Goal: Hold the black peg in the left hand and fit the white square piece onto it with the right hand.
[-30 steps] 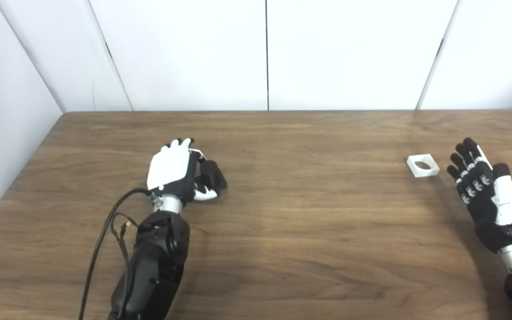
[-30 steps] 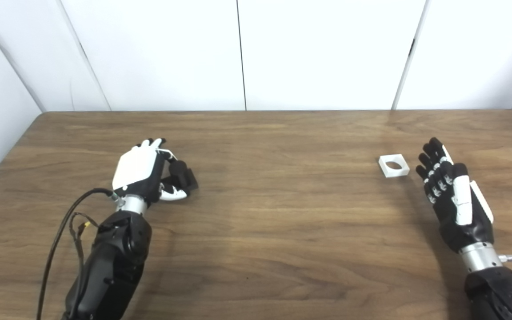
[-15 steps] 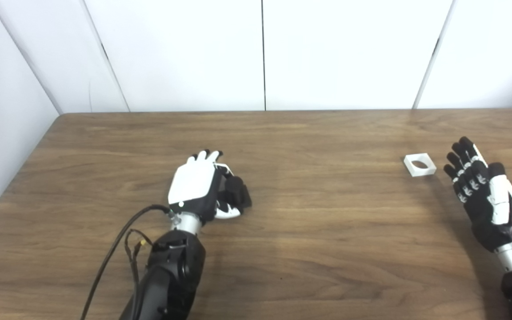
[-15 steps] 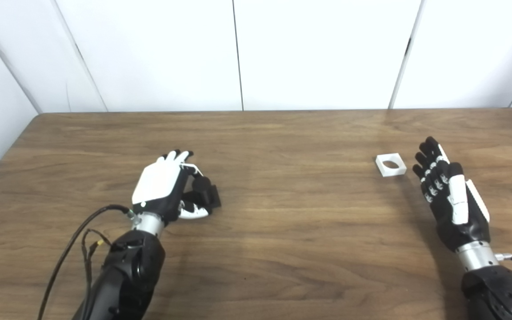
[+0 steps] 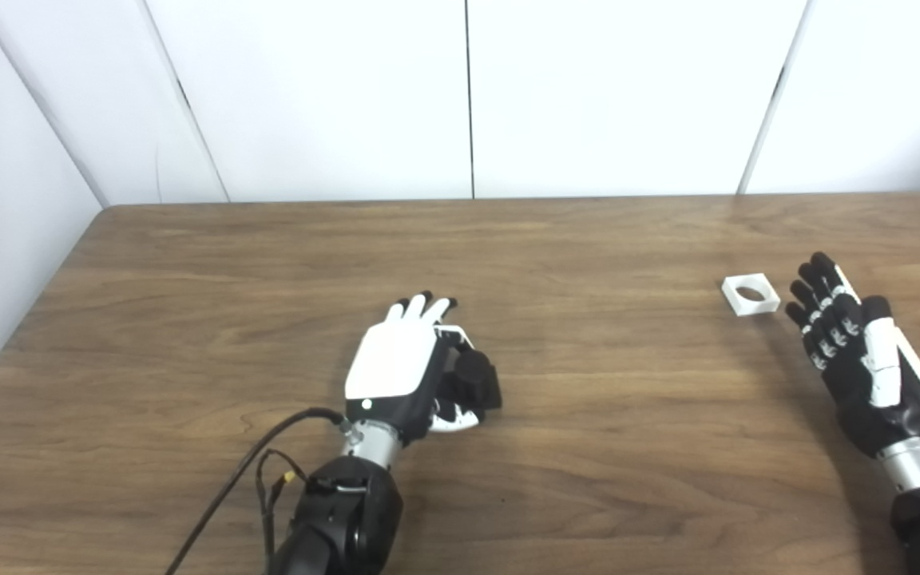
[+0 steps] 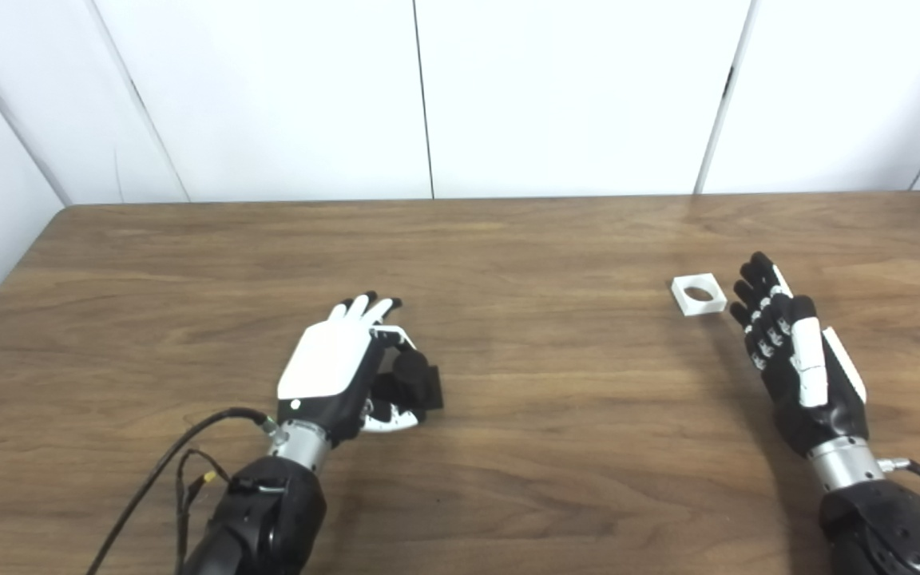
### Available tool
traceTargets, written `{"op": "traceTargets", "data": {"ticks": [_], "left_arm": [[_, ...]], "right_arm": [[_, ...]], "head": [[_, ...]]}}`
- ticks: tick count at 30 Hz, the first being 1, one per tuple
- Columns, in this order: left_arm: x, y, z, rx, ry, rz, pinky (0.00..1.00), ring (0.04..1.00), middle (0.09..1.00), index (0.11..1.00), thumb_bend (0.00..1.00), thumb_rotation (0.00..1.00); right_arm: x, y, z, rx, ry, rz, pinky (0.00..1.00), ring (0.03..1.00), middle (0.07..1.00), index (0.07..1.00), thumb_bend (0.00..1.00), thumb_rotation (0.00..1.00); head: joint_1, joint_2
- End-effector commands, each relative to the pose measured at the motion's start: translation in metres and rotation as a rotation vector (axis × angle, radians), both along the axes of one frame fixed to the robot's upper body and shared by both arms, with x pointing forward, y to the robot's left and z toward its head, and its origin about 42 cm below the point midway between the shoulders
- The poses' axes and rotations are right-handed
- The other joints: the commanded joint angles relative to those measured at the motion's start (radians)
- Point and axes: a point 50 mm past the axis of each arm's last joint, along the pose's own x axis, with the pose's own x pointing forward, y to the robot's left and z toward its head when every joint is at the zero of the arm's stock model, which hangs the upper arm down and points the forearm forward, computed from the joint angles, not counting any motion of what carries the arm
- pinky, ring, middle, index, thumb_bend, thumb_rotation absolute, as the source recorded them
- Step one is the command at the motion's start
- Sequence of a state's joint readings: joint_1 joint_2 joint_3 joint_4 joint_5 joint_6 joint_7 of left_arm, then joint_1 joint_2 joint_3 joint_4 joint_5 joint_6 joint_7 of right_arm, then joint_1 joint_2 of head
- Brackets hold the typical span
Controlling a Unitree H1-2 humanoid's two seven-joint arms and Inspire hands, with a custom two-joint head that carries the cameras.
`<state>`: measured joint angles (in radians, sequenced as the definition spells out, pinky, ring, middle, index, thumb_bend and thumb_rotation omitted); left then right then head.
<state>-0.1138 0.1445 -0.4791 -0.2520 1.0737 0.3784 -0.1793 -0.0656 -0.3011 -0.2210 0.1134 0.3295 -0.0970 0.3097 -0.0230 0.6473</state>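
Since 1 second ago, shifted toward table centre: left hand [image 5: 412, 375], closed around black cylindrical peg [image 5: 477, 382], ready as anchor. Still flat on brown wooden table [image 5: 588, 447]: white square piece with round hole [image 5: 750, 294], just beside open, empty right hand [image 5: 855, 351].

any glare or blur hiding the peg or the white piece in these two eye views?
Left eye view: soft overall, no glare; the black peg merges with the left hand's dark fingers. Right eye view: the white square piece is crisp, its hole clear, beside the right hand; faint sheen on the table.
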Motion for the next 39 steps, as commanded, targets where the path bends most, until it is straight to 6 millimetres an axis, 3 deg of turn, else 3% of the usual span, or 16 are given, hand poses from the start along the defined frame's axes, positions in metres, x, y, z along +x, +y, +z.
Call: {"op": "traceTargets", "data": {"ticks": [1, 15, 34, 36, 39], "left_arm": [[-0.015, -0.013, -0.016, 0.019, 0.081, -0.082, 1.00, 1.000, 0.947, 0.492, 0.52, 0.08], [-0.025, -0.035, -0.012, 0.001, 0.106, -0.140, 1.00, 1.000, 0.955, 0.493, 0.51, 0.08], [-0.024, -0.039, -0.018, 0.014, 0.131, -0.142, 1.00, 1.000, 0.957, 0.494, 0.51, 0.08], [-0.024, -0.039, -0.019, 0.012, 0.158, -0.139, 1.00, 1.000, 0.964, 0.581, 0.65, 0.20], [-0.024, -0.040, -0.019, -0.003, 0.199, -0.139, 1.00, 1.000, 0.963, 0.604, 0.71, 0.25]], "right_arm": [[-0.044, 0.028, -0.067, 0.122, 0.198, -0.027, 1.00, 1.000, 1.000, 1.000, 0.57, 1.00], [-0.046, 0.032, -0.070, 0.123, 0.210, -0.026, 1.00, 1.000, 1.000, 1.000, 0.62, 1.00], [-0.047, 0.033, -0.067, 0.115, 0.210, -0.034, 1.00, 1.000, 1.000, 1.000, 0.63, 1.00], [-0.047, 0.032, -0.068, 0.121, 0.213, -0.033, 1.00, 1.000, 1.000, 1.000, 0.63, 0.99], [-0.048, 0.032, -0.069, 0.119, 0.209, -0.038, 1.00, 1.000, 1.000, 1.000, 0.62, 0.99]], "head": [[-0.002, 0.001], [-0.015, 0.001], [-0.022, 0.009], [-0.022, 0.009], [-0.022, 0.012]]}}
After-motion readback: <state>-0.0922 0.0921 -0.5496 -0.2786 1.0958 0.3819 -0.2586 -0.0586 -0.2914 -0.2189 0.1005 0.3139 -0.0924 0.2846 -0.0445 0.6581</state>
